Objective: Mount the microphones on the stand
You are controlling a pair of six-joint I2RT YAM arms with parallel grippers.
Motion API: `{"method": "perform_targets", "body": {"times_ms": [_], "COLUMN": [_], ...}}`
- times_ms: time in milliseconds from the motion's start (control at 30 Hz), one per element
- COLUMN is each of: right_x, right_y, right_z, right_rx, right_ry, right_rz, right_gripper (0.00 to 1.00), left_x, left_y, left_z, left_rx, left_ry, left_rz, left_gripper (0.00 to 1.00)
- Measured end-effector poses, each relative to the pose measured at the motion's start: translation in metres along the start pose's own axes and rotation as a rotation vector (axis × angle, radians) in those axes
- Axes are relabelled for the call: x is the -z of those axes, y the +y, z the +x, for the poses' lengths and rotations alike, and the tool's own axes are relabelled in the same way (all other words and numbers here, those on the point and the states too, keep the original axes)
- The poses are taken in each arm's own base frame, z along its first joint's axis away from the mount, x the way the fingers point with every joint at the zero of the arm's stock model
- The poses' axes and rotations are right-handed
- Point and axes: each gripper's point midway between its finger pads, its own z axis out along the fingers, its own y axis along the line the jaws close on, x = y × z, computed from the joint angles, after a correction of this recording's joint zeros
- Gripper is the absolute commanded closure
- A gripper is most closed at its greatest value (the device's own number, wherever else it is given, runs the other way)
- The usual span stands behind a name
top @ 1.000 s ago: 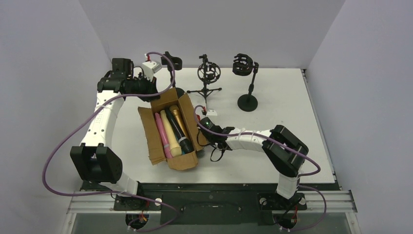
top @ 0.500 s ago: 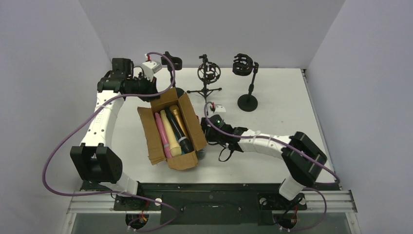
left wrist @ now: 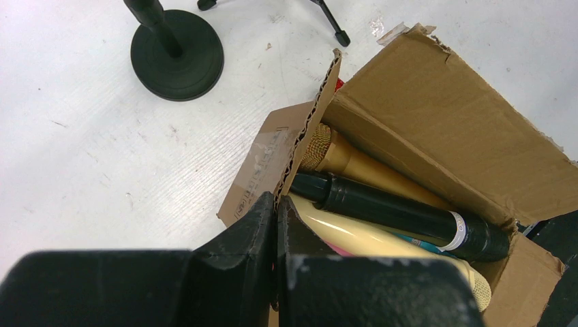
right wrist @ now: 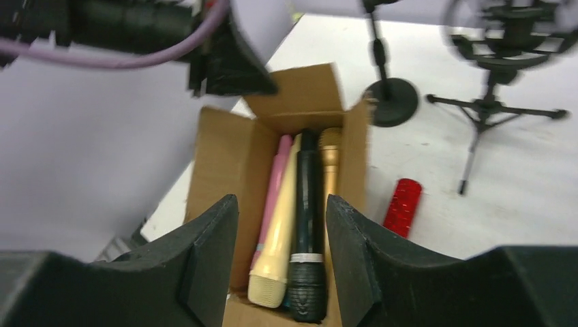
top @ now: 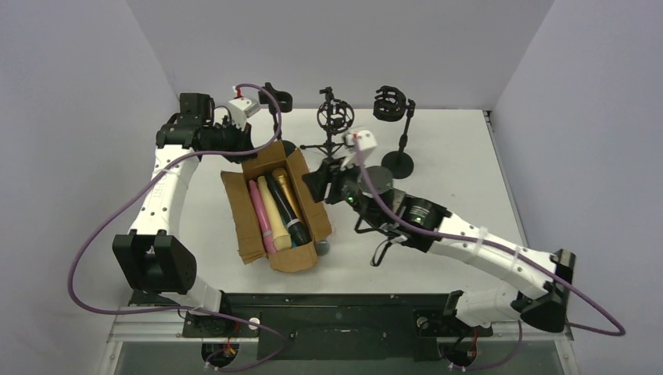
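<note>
A cardboard box [top: 244, 226] holds pink [top: 259, 211], cream [top: 271, 209], black [top: 288, 209] and gold [top: 286, 187] microphones lying side by side. My left gripper [top: 250, 148] is shut on the box's far flap [left wrist: 310, 129], the cardboard pinched between its jaws [left wrist: 277, 204]. My right gripper [top: 327, 184] hangs open above the box's right wall with nothing between its fingers [right wrist: 281, 225]. The black microphone [right wrist: 307, 225] and the cream one [right wrist: 281, 231] lie below it. A red microphone [right wrist: 402, 206] lies on the table right of the box.
Three stands line the back: a clip stand [top: 275, 98], a tripod stand with a ring mount [top: 335, 117], and a round-base stand [top: 397, 164] with a shock mount. A grey rounded head [top: 322, 248] shows by the box's near right corner.
My right arm has risen and stretched out, carrying its gripper from the table beside the box up and back over the box's right wall. The left arm and the box have not moved.
</note>
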Motion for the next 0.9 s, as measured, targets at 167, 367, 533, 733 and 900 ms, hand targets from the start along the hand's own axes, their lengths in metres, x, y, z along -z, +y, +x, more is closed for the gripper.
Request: {"method": "perform_targets", "body": {"times_ms": [167, 367, 533, 733, 900], "right_x": [-0.040, -0.068, -0.076, -0.091, -0.097], "right_y": [0.048, 0.033, 0.026, 0.020, 0.007], "right_z": [0.059, 0.147, 0.174, 0.186, 0.196], "right_rx": [0.181, 0.338, 0.389, 0.424, 0.462], "right_ry": [0.225, 0.510, 0.605, 0.630, 0.640], "right_rz": [-0.119, -0.105, -0.085, -0.048, 0.008], "right_gripper": [0.53, 0.52, 0.52, 0.51, 0.52], "left_x": [0.002, 0.011, 0.014, 0.012, 0.010], "left_y": [-0.003, -0.009, -0.010, -0.009, -0.009], "left_z": [-0.002, -0.008, -0.010, -0.009, -0.006], "left_rx": [-0.003, -0.016, -0.021, -0.024, -0.026], "left_ry": [-0.010, -0.035, -0.044, -0.046, -0.043], "left_rz": [0.009, 0.005, 0.003, 0.002, 0.003], "left_gripper": [1.00, 1.00, 1.00, 1.00, 1.00]}}
